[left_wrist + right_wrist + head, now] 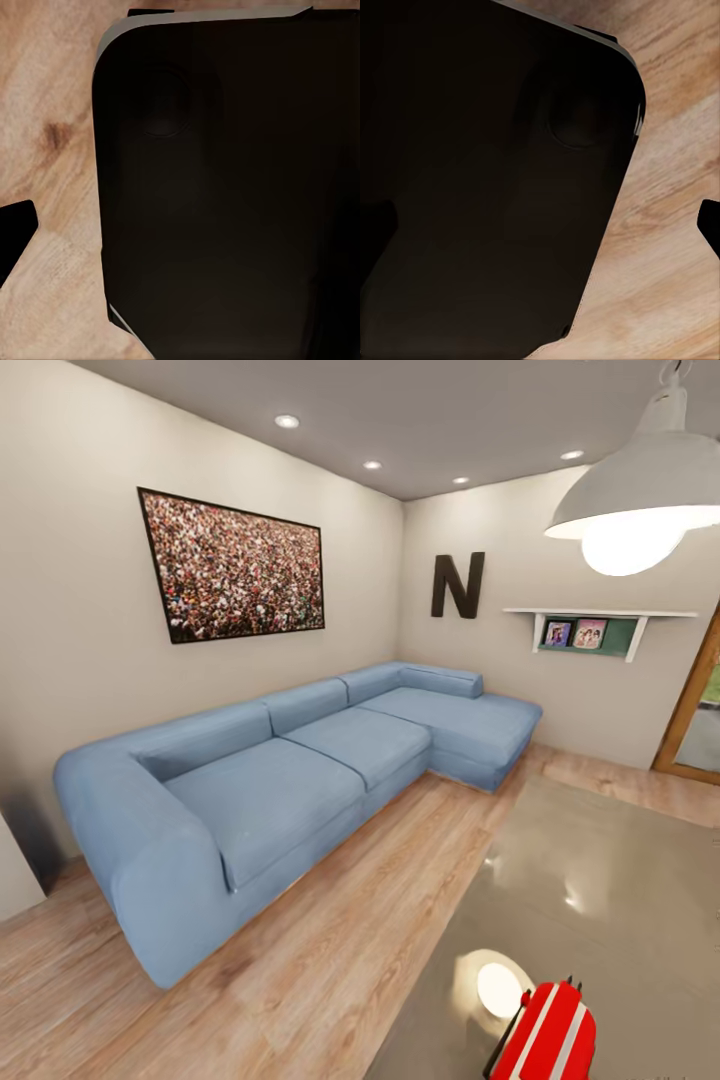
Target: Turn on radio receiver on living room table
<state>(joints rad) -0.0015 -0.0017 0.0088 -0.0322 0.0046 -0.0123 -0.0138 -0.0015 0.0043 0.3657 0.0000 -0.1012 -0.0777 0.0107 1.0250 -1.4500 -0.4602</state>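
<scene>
the radio receiver (545,1035) stands on the table (600,880) near the sofa (290,780).

One sign can be read: a large dark capital letter N (457,585) mounted on the beige wall (560,550), above the far end of the blue sofa (300,770) and beside a small white shelf (598,616). The two small pictures (574,633) on that shelf are too small to read. Its place relative to a pincer cannot be told.

The glossy table (600,880) carries the red radio receiver (545,1035).
</scene>
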